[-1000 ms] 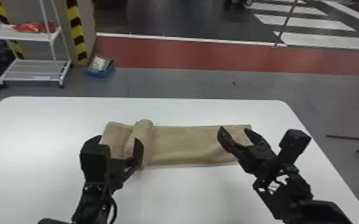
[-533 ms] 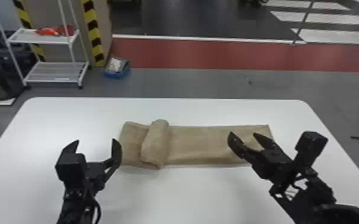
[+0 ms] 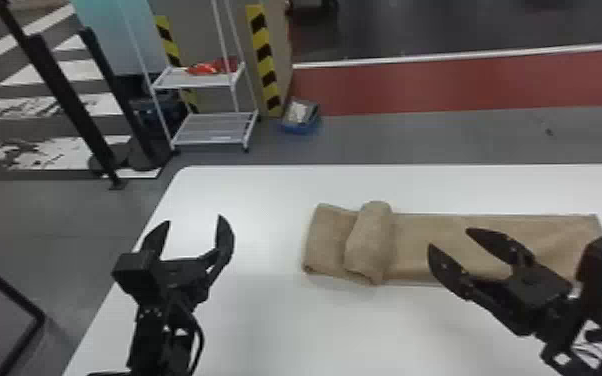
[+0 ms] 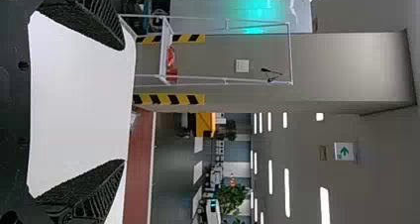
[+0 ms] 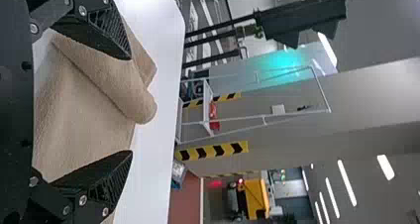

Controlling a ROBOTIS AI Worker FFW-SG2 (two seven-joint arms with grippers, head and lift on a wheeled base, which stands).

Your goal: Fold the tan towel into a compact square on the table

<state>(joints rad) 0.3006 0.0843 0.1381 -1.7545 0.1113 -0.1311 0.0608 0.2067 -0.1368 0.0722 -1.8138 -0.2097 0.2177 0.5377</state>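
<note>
While our left gripper (image 3: 189,237) waits beside the tan towel (image 3: 430,240) (fingers spread), our right gripper (image 3: 452,242) hangs over it, also spread. We see the towel lying partly folded on the worktop (image 3: 265,320).

The towel (image 3: 325,240) lies on the table (image 3: 275,330), a rolled fold (image 3: 371,240) across its left part. The left gripper (image 3: 194,220) is over the table, left of the towel; in the head view the right gripper (image 3: 449,238) overlaps the stretch right of the fold. Beyond the table's far left corner stands a rack (image 3: 215,131), a bin (image 3: 301,126) on the floor just right of it.
</note>
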